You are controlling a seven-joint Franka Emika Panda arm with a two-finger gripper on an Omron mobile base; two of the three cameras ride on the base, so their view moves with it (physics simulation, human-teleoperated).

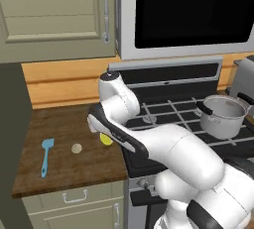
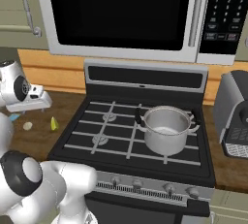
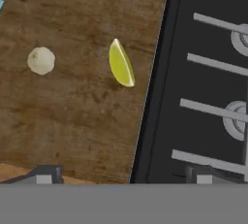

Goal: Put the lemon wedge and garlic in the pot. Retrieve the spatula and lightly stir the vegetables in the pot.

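Fingers spread wide above the tabletop hold nothing, while your lemon wedge lies near the stove edge, so a tilted descent might knock it away.

A dark brown wooden tabletop adjoins a black gas stove with grey grates. Above hangs a silver microwave with a black door, beside sage-green panelled cabinets, against an orange wood-plank wall.
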